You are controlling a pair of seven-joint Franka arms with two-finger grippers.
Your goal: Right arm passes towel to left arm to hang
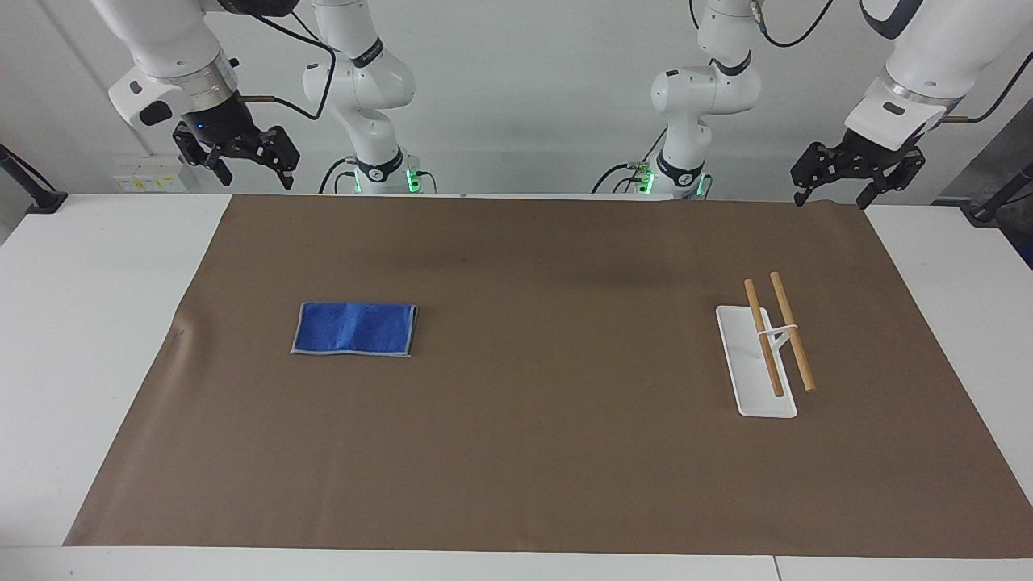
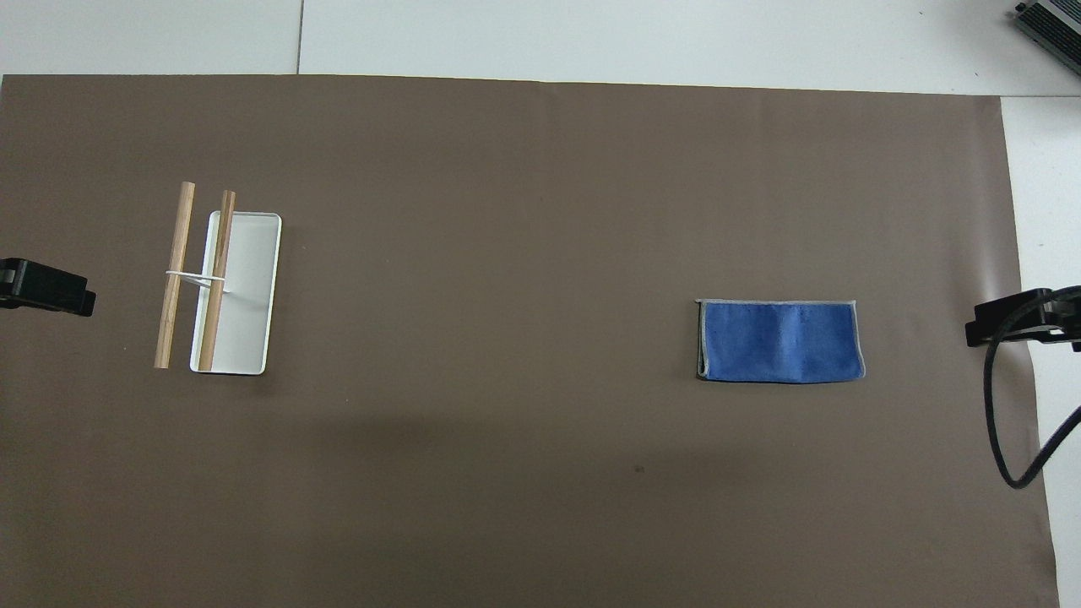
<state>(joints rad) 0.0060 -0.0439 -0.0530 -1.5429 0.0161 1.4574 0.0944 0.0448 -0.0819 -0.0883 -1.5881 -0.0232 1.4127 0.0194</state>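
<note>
The blue towel [image 1: 354,329] [image 2: 779,341] lies folded flat on the brown mat [image 1: 533,452], toward the right arm's end of the table. My right gripper [image 1: 246,169] [image 2: 980,325] hangs open and empty, high over the middle of the mat's edge at that end. At the left arm's end stands a rack [image 1: 767,343] [image 2: 221,283] with a white base and two wooden bars. Over the middle of the mat's edge at that end my left gripper [image 1: 831,194] [image 2: 80,297] is raised, open and holding nothing.
White table [image 1: 89,323] shows around the mat [image 2: 507,211]. The right arm's black cable [image 2: 1009,422] loops down beside the mat's edge. A dark grey device [image 2: 1051,21] sits at the table's farthest corner at the right arm's end.
</note>
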